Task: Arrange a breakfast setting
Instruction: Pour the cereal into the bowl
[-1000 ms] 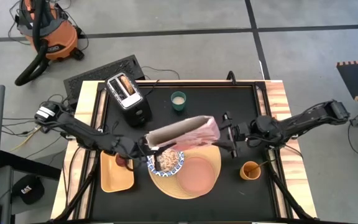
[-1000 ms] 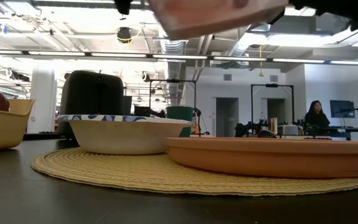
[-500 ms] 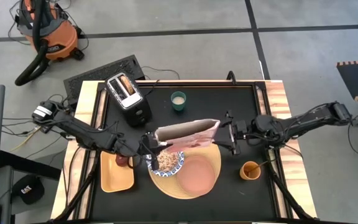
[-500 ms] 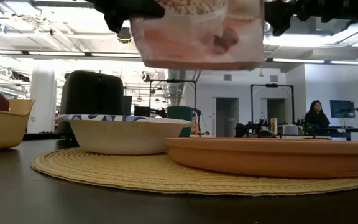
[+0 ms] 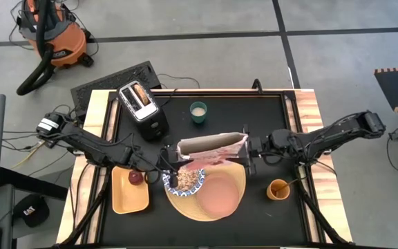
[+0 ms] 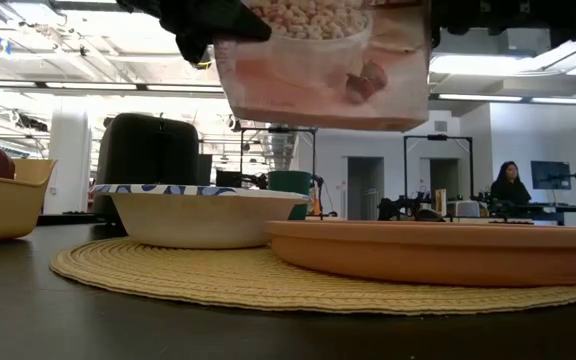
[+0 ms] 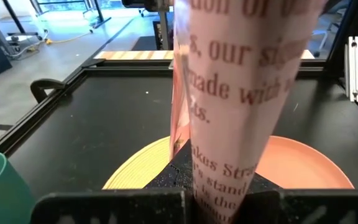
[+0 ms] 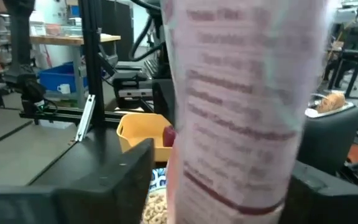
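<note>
I have the left claw (image 5: 173, 163) clamped on one end of the cereal bag (image 5: 211, 148) and the right claw open around the other, level above the bowl (image 5: 184, 180) so nothing more spills.

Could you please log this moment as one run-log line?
cereal bag: held aloft over bowl | left gripper: shut on cereal bag | right gripper: open around cereal bag | blue-and-white patterned bowl: holds cereal

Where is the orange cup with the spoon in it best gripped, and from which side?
Probably from above, one finger inside the orange cup and one outside, pinching the wall facing the table's middle: it stands upright and open, and the gold spoon leans over the opposite rim.
</note>
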`<state>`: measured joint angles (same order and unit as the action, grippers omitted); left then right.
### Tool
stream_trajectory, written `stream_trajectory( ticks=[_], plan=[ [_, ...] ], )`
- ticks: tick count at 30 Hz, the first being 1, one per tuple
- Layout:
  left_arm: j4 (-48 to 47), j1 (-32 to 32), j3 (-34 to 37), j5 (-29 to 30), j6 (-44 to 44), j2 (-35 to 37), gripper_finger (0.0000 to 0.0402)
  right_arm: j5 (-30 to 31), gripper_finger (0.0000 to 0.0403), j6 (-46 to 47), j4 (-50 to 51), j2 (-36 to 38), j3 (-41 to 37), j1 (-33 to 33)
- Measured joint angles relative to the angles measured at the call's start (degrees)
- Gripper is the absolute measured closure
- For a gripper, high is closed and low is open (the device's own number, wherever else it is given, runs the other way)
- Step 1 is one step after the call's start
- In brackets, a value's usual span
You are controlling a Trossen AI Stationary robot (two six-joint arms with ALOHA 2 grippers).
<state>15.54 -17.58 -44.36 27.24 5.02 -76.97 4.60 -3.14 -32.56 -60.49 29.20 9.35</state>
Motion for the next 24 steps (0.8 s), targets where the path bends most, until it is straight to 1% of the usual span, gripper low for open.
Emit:
stream_trajectory(
  ticks=[3,8,9,10,13,16,19,22,24],
  plan=[
    [-0.01,-0.04,0.0,0.0,0.09,0.0,0.0401,-0.08,0.0203,-0.37,0.07,-0.21,0.32,0.28],
    [0.62,-0.02,0.0,0.22,-0.61,0.0,0.0398,-0.12,0.035,-0.49,1.63,-0.19,0.32,0.24],
    [0.69,-0.02,0.0,0.22,-1.02,0.0,0.0394,-0.22,0.0373,-0.83,2.11,-0.19,0.32,0.27],
    [0.77,-0.04,0.0,0.25,-1.17,0.0,0.0389,-0.21,0.0381,-1.54,2.49,-0.19,0.32,0.31],
    [1.25,-0.04,0.0,1.09,-0.87,0.03,0.0364,0.96,0.0374,-2.31,4.12,0.5,0.3,0.61],
    [0.94,-0.53,-0.02,3.0,-0.03,0.4,0.0323,2.74,0.0371,-2.85,6.6,2.55,0.27,0.81],
    [0.25,-1.52,-0.04,5.26,-0.02,1.72,0.0275,4.19,0.038,-2.93,11.38,6.75,0.27,0.81],
    [-2.95,-2.35,-0.07,7.4,0.41,4.01,0.0231,8.34,0.038,-2.91,18.18,11.97,0.27,0.83],
    [-5.92,-2.88,-0.07,7.74,1.49,5.49,0.0209,12.24,0.038,-2.44,23.77,15.71,0.27,0.78]
  ],
)
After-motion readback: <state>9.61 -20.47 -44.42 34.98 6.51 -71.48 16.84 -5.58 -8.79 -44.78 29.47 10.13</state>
